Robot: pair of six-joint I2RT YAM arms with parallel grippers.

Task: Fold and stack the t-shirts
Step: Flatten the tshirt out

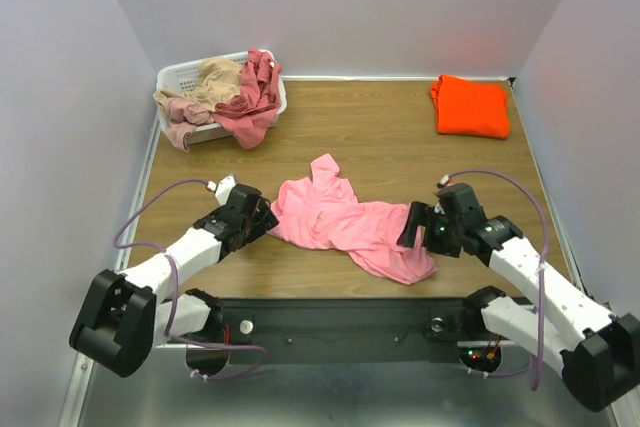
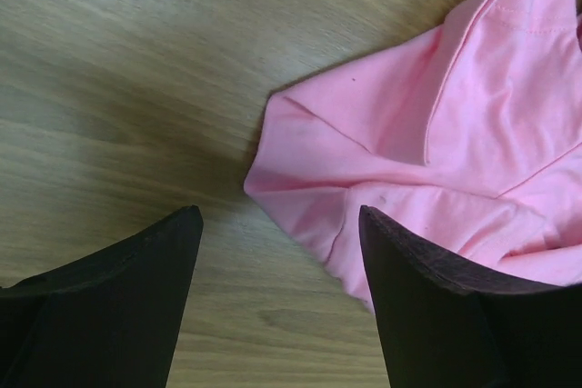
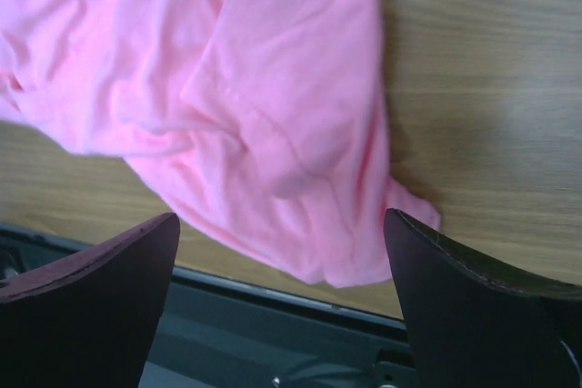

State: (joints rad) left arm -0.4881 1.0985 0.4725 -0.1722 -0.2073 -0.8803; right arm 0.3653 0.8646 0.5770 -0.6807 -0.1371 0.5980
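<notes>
A crumpled bright pink cotton t-shirt (image 1: 345, 222) lies on the wood-grain table (image 1: 380, 137), near its front edge and between the two arms. One end is bunched up toward the back; the other trails toward the right arm.

The left gripper (image 1: 268, 219) sits at the shirt's left edge with its black fingers spread wide and nothing held. From the left wrist, a folded corner of the pink t-shirt (image 2: 436, 134) lies just ahead of the open gripper (image 2: 279, 213), running under the line of one finger – whether it touches cannot be told.

The right gripper (image 1: 412, 227) hangs over the shirt's right end, also spread apart and holding nothing. From the right wrist, the pink cloth (image 3: 227, 88) fills the gap ahead of that gripper (image 3: 280, 215), its hem close to the table's front edge.

A folded bright orange t-shirt (image 1: 470, 107) rests at the far right corner. At the far left, a white plastic laundry basket (image 1: 175, 75) holds a dusty rose shirt (image 1: 255, 97) and a tan shirt (image 1: 215, 77) – both spilling over its rim.
</notes>
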